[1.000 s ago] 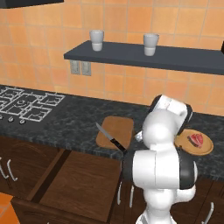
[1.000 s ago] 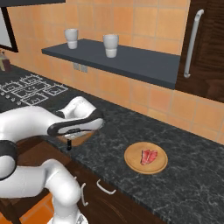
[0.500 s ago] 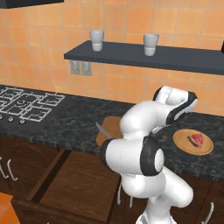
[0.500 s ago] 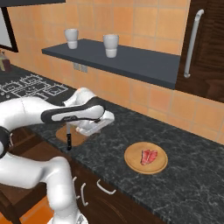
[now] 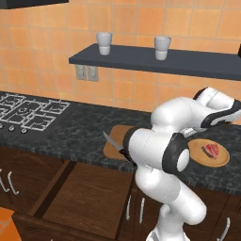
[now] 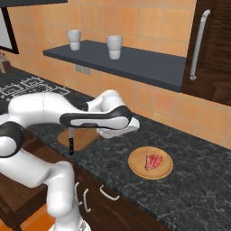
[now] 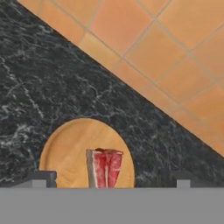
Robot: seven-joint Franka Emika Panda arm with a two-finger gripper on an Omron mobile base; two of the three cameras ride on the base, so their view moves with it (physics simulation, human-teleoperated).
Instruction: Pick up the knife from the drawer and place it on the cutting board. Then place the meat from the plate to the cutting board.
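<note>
The knife (image 5: 114, 144) lies across the cutting board (image 5: 116, 137), its black handle (image 6: 71, 143) reaching over the counter's front edge. To the right, the meat (image 6: 153, 161) rests on the round tan plate (image 6: 136, 168). My gripper (image 7: 113, 180) hovers above the counter between board and plate, open and holding nothing. In the hand view the meat (image 7: 105, 168) on the plate (image 7: 65, 148) sits just ahead of the wide-apart fingertips (image 7: 41, 178). The drawer (image 5: 89, 197) stands pulled out below the counter, and its wood-grain bottom looks bare.
Two white cups (image 5: 104, 43) (image 5: 162, 47) stand on a dark wall shelf (image 5: 188, 61) above the counter. A gas hob (image 5: 26, 110) lies at the left. A tall cabinet with a long silver handle (image 6: 198, 45) flanks the right. The tiled wall runs close behind the plate.
The arm has swung right, away from the cutting board and toward the plate. The knife stays on the board. The jaws have stayed open.
</note>
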